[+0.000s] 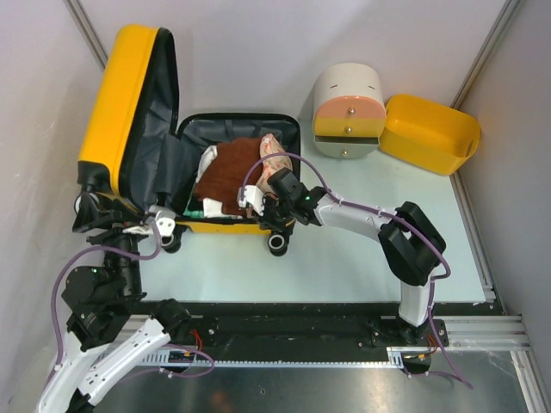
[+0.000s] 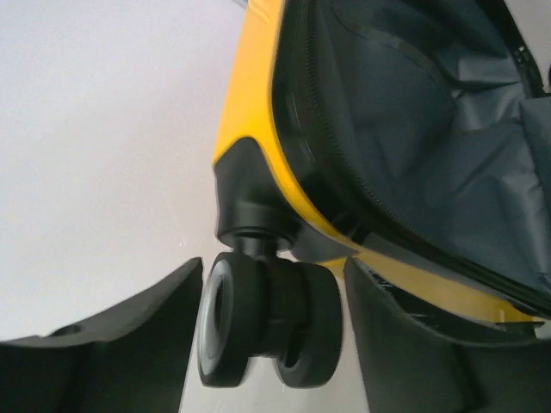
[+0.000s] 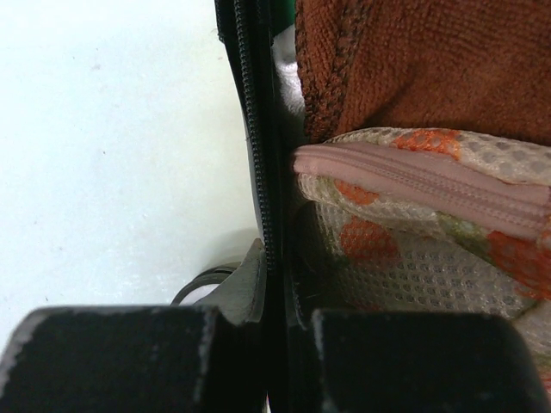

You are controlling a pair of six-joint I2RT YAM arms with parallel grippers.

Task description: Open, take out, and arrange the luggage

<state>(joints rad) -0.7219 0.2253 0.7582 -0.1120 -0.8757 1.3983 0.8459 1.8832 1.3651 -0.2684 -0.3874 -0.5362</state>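
Yellow suitcase (image 1: 129,95) lies open on the table (image 1: 344,249). Its lid stands on edge at the left and its base lies flat, with the dark grey lining showing in both halves.

Inside the base are a brown towel (image 1: 225,168) and a mesh pouch (image 1: 275,151) with orange flowers and a pink zip. The pouch sits by the suitcase's right wall, partly under the towel.

The right gripper (image 1: 263,206) is at the suitcase's near rim. In the right wrist view its fingers (image 3: 112,357) are nearly together, one outside the shell and one inside. They are clamped on the rim with its black zipper (image 3: 254,129) between them, and the pouch (image 3: 413,215) and towel (image 3: 430,60) lie just beyond.

The left gripper (image 1: 93,213) is at the near bottom corner of the suitcase's lid. In the left wrist view its fingers (image 2: 112,344) are spread on either side of a black double wheel (image 2: 267,323). They sit very near it, but I cannot tell whether they press on it.

To the right of the suitcase, close beside it, stands a cream-and-orange cabinet (image 1: 347,112). A yellow bin (image 1: 430,133) is touching the cabinet on the side away from the suitcase.
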